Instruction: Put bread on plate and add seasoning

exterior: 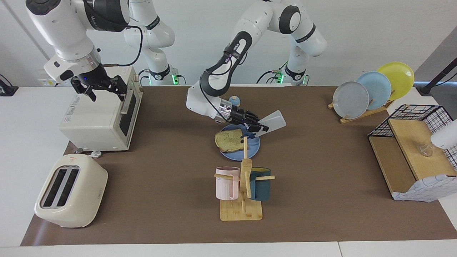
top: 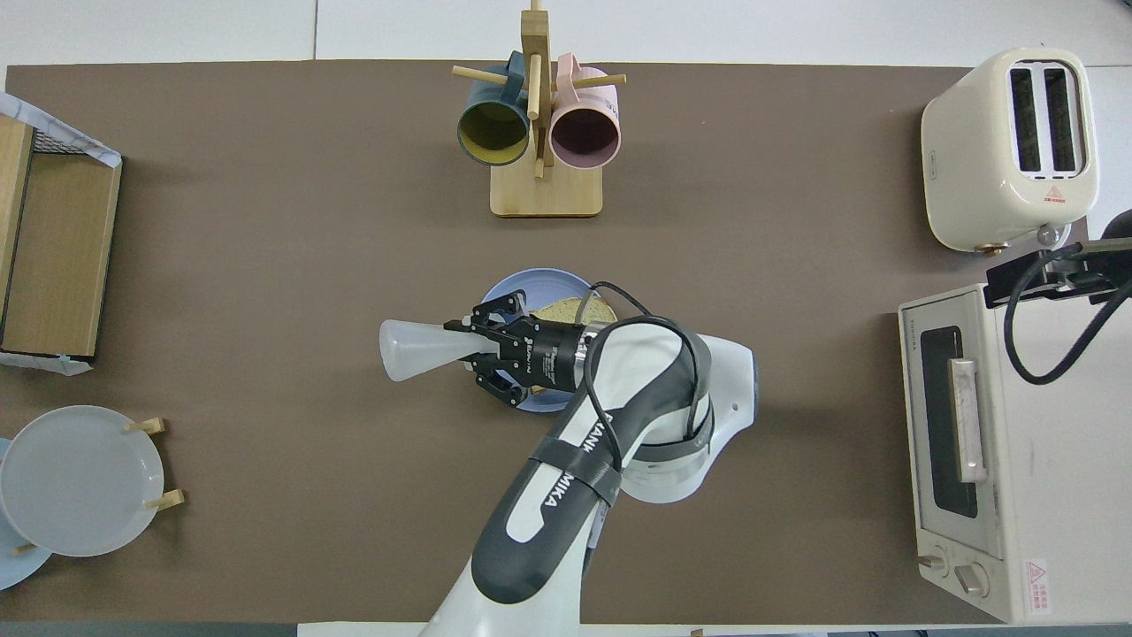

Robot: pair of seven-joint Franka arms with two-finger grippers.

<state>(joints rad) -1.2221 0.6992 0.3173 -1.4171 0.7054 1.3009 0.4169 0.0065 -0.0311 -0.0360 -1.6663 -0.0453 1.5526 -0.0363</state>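
Note:
The bread [exterior: 230,140] lies on the medium-blue plate [exterior: 251,150] in the middle of the table, toward the plate's right-arm side. My left gripper [exterior: 259,127] is shut on the seasoning [exterior: 273,121], a translucent white bottle held tilted over the plate, neck down toward the plate and wide base up and outward. Its cap is mostly hidden by the fingers. In the overhead view the left gripper [top: 469,347] holds the bottle [top: 416,349] over the plate's [top: 517,287] edge, and the arm covers part of the bread [top: 575,310]. My right gripper [exterior: 107,93] waits open above the toaster oven.
A toaster oven [exterior: 100,117] and a toaster [exterior: 71,191] stand at the right arm's end. A mug rack [exterior: 242,185] stands just farther out than the plate. A small blue-domed bell [exterior: 234,100] sits nearer the robots. A plate rack [exterior: 371,89] and wire shelf [exterior: 414,153] stand at the left arm's end.

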